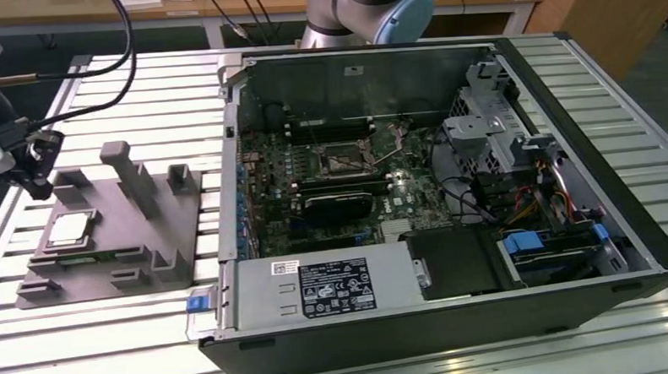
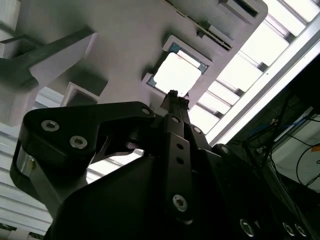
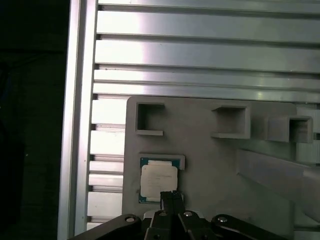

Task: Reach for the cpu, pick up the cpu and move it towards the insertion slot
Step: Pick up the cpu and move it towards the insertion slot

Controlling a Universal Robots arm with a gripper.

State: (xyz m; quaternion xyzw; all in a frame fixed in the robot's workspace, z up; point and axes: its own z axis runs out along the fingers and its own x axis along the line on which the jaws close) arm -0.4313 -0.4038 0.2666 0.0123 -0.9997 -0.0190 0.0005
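Cpu [image 1: 69, 230] on fixture block [image 1: 122, 237], exterior view's left of the case [image 1: 431, 328]; insertion slot [image 1: 339, 159] inside the case

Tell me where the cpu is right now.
The cpu lies in a recess of the grey fixture block, at the exterior view's left, outside the open computer case.

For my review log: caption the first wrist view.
Shut hand poised over the cpu in the grey fixture block.

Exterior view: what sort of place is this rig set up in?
Most likely a robotics lab or workshop bench for computer assembly trials. An opened computer case lies on a slotted aluminium table. A grey fixture block beside it holds the cpu, and a robot arm stands behind.
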